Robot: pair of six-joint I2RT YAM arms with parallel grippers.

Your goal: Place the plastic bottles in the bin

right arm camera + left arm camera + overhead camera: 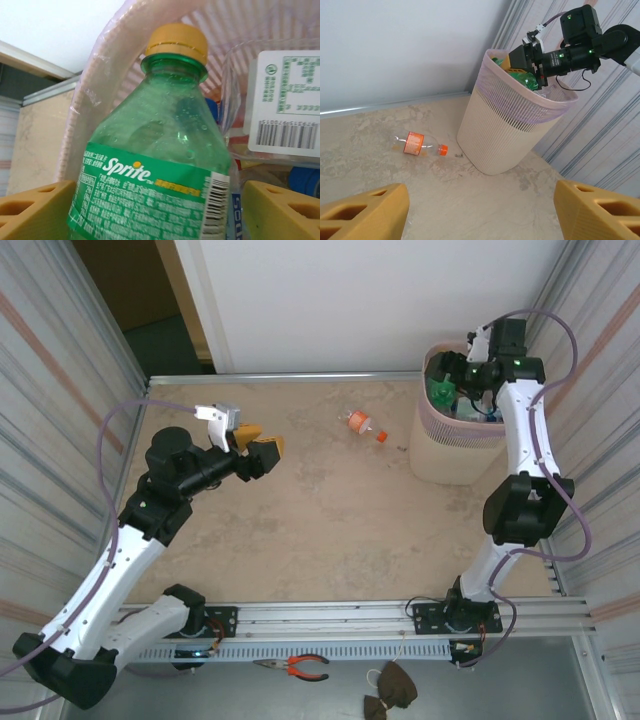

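While the right gripper (160,210) is open over a green bottle (170,150) in the bin (440,455), the spread left gripper (258,445) is facing the orange-capped bottle (364,425) lying at its 3 o'clock, axis 10-to-4.

The left arm (120,560) and right arm (522,435) are white with black joints. A thin purple cable (105,435) loops along each. The left gripper (262,440) has chunky yellow-orange fingers (365,212) with holes.
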